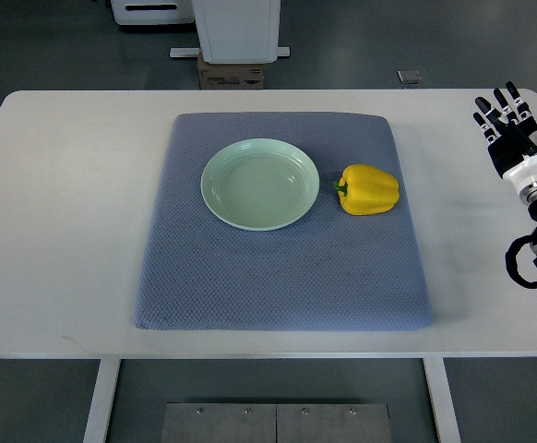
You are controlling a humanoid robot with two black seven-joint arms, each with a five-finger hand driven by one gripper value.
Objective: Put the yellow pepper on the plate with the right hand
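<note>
One glossy yellow bell pepper [370, 189] sits just right of the pale green round ceramic plate [260, 184], so the empty, open-fingered right hand [513, 129] should probably grip it from above.

Right robot hand [508, 125] at right edge — fingers extended, holding nothing.

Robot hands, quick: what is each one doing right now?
Left hand: not in view.
Right hand: open, fingers extended, holding nothing, at the table's right edge.
</note>
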